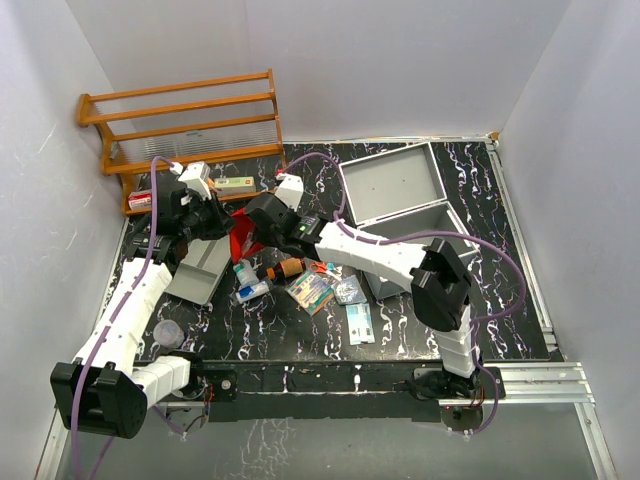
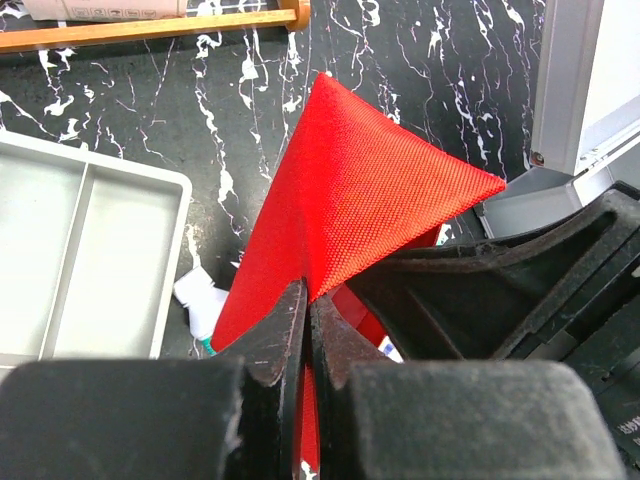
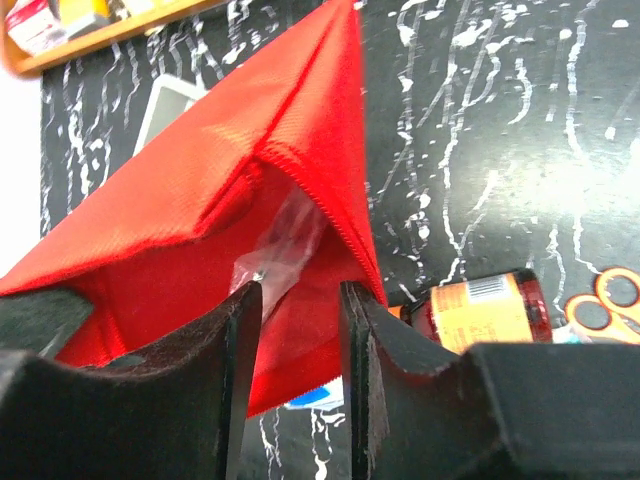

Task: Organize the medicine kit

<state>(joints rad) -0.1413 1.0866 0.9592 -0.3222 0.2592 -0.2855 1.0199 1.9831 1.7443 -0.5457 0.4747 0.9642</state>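
The red fabric pouch (image 1: 241,245) lies left of the table's centre, its mouth held up and open. My left gripper (image 1: 222,222) is shut on the pouch's edge; in the left wrist view the jaws (image 2: 308,300) pinch a fold of the red fabric (image 2: 350,190). My right gripper (image 1: 262,214) is at the pouch's mouth. In the right wrist view it (image 3: 300,300) is open, its fingers straddling the pouch's rim (image 3: 180,200). A clear plastic packet (image 3: 285,240) sits inside the pouch just beyond the left finger.
An amber bottle (image 1: 283,268), orange scissors (image 1: 322,268), a white tube (image 1: 248,283) and flat packets (image 1: 310,292) lie in front of the pouch. A grey divided tray (image 1: 200,268) is on the left. An open grey box (image 1: 400,195) is on the right, a wooden rack (image 1: 180,130) at back left.
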